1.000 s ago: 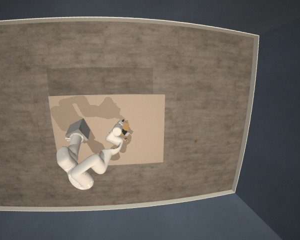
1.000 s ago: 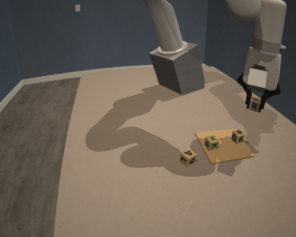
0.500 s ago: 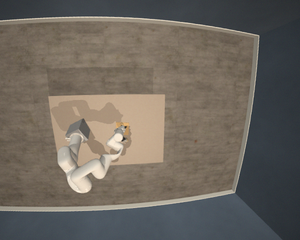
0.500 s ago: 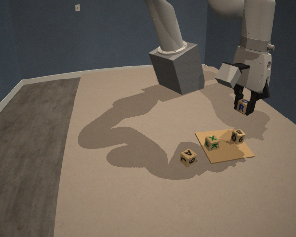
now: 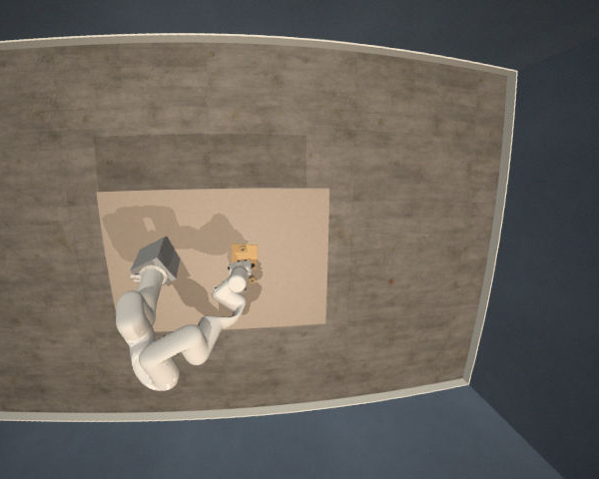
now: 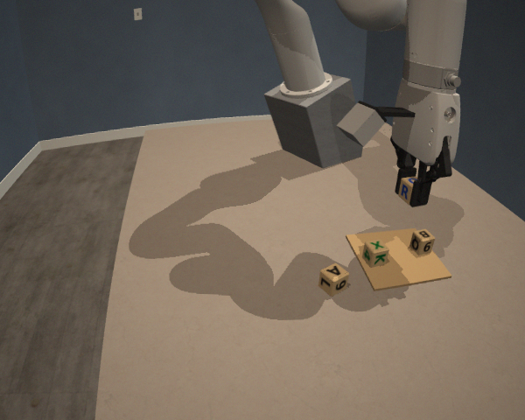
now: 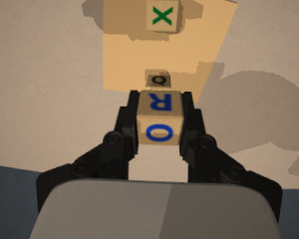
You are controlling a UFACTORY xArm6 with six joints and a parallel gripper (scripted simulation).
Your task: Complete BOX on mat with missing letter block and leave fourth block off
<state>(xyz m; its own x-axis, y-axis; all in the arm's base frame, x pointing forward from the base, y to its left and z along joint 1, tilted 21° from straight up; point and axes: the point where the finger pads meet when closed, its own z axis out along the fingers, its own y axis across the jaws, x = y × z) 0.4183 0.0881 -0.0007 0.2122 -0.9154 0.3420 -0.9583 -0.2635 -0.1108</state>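
Observation:
My gripper [image 5: 241,265] [image 6: 412,192] [image 7: 159,105] is shut on a block with blue letters [image 6: 405,191] [image 7: 159,119], held in the air. Its O is partly visible on top and its R on a side. The mat [image 5: 252,252] [image 6: 418,273] [image 7: 132,56] lies flat. The green X block [image 6: 375,253] [image 7: 162,16] stands on it, X up. The black B block [image 5: 243,248] [image 6: 422,241] stands on the mat, B up, with a gap between it and the X block. In the wrist view a black-lettered block [image 7: 157,79] is partly hidden behind the held block.
A block with a black A on top [image 5: 252,279] [image 6: 333,278] stands on the table beside the mat, on the X block's side. The arm hides part of the mat in the top view. The grey robot base [image 5: 160,257] [image 6: 317,122] stands farther back.

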